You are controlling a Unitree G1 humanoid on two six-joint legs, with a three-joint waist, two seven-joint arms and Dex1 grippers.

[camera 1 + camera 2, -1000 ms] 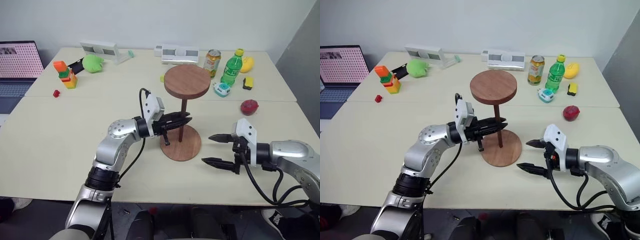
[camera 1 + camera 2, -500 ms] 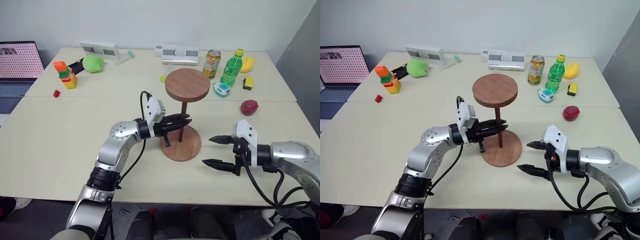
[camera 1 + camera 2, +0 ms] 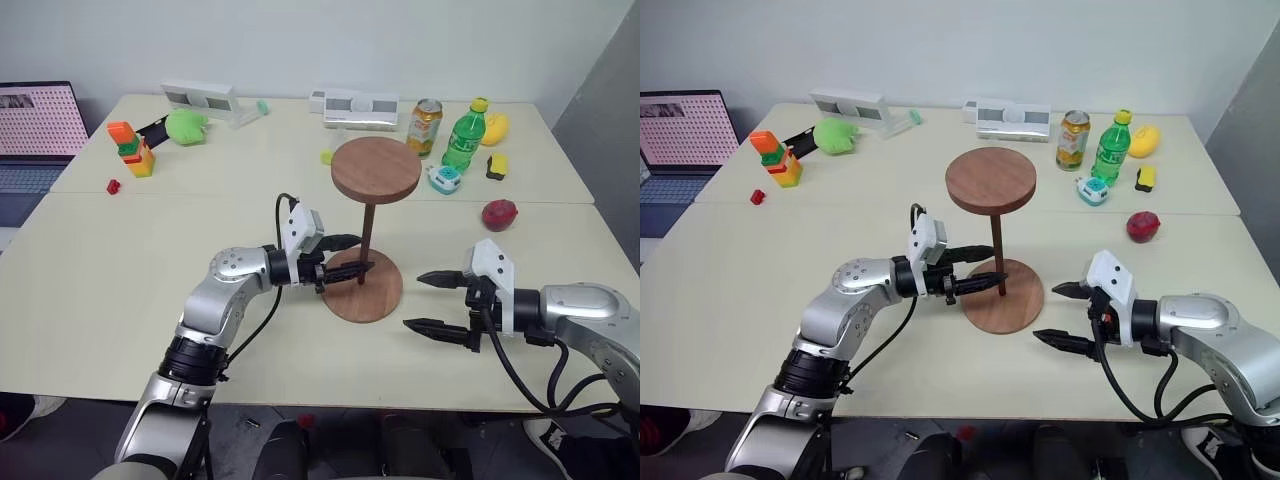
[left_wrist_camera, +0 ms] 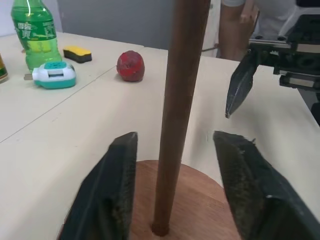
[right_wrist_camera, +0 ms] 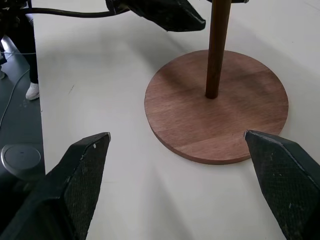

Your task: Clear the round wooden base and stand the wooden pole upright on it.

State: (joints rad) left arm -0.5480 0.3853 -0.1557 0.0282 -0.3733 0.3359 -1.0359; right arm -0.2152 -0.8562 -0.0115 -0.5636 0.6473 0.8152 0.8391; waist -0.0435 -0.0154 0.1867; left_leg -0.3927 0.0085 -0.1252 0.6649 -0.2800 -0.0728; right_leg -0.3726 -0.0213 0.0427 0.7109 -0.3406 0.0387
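- Left gripper (image 3: 350,255): fingers parted either side of the wooden pole (image 3: 366,243), not touching it
- Pole stands upright in the centre of the round wooden base (image 3: 363,287); disc end up
- Right gripper (image 3: 430,302): wide open, empty, just right of the base

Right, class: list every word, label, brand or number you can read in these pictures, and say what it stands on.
None can be read.
Gold drink can: print too small.
Green plastic bottle: label blurred.
Open laptop screen: pattern, nothing to read.
Two white boxes: markings too small.
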